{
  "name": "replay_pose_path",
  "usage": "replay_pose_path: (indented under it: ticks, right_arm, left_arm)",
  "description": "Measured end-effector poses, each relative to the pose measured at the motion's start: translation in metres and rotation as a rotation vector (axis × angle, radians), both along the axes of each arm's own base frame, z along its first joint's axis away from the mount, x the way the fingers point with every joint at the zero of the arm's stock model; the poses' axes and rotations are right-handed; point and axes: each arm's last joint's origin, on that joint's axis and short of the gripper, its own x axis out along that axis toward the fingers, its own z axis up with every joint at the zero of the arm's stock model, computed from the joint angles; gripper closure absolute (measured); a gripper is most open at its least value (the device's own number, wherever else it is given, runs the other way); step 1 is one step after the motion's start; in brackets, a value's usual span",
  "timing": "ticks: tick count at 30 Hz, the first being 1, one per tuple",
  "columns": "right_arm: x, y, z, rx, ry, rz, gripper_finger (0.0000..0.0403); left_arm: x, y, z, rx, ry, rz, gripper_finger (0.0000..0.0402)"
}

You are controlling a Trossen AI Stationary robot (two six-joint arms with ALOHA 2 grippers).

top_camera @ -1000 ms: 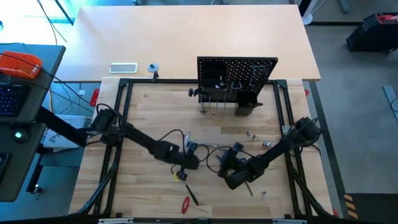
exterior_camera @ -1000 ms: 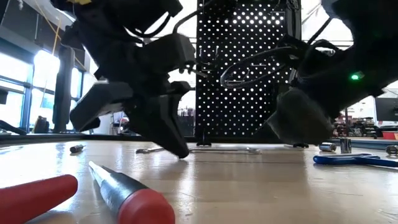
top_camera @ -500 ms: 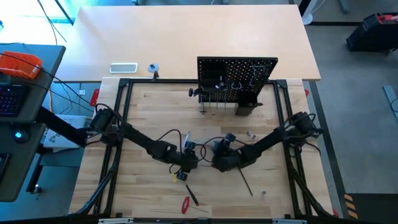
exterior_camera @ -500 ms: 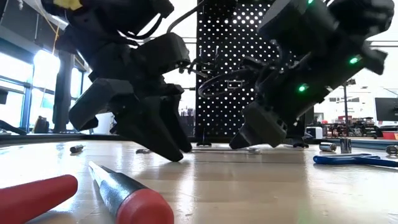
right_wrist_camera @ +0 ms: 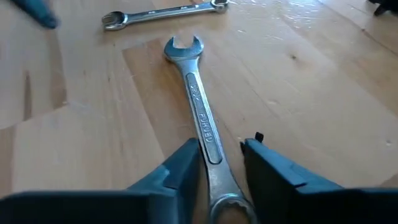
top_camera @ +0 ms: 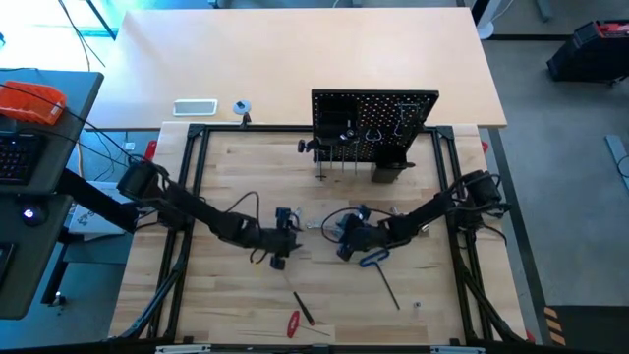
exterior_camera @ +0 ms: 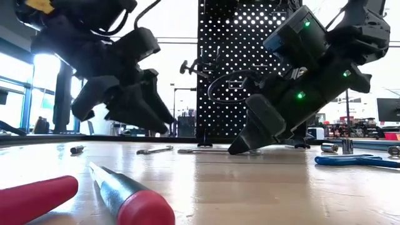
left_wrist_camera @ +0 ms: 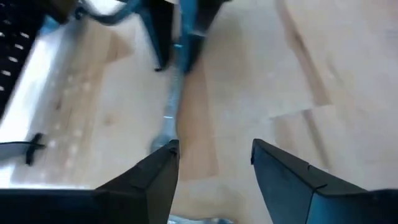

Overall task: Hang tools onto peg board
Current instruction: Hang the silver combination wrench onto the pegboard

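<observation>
Both grippers sit low over the middle of the wooden table (top_camera: 246, 177), facing each other. Right gripper (right_wrist_camera: 221, 165) has its two fingers (right_wrist_camera: 180, 168) set on either side of the shank of a silver wrench (right_wrist_camera: 202, 124) that lies flat on the boards, the pads close against the metal but the wrench not lifted; from the low view its fingertips reach down to the tabletop in front of the peg board (exterior_camera: 250, 69). A smaller wrench (right_wrist_camera: 163, 14) lies flat just beyond the head of the first one, apart from it. Left gripper (left_wrist_camera: 214, 152) hangs with its fingers (left_wrist_camera: 155, 174) spread wide and nothing between them, raised a little off the table in the low view, looking along the same silver shank toward the other arm. In the high view the left gripper (top_camera: 283, 236) and right gripper (top_camera: 346, 236) are near each other, the left arm reaching in from the left edge of the frame and the right arm from the right. A blue-handled hex key (top_camera: 373, 260) lies just beside the right gripper, with a long dark rod (top_camera: 388, 288) stretching toward the near edge. A black-handled screwdriver with a red end and a red-handled hex key lie at the near edge of the table. The peg board stands upright at the far side, with hooks and a few tools on it, well apart from both grippers. Small metal bits (top_camera: 396, 210) lie on the boards between the board and the right arm.
</observation>
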Motion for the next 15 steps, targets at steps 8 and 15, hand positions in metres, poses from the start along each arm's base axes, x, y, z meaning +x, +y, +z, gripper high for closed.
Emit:
replay_pose_path:
  ticks: [8, 15]
  right_arm:
    - [-0.001, 0.026, 0.003, 0.102, -0.036, 0.17, 0.0374]
    - [0.006, 0.041, 0.011, 0.065, -0.035, 0.213, 0.0376]
  left_arm:
    - [0.01, 0.027, -0.006, -0.082, -0.038, -0.05, 0.021]
    - [0.025, 0.037, -0.018, -0.251, -0.03, -0.209, 0.021]
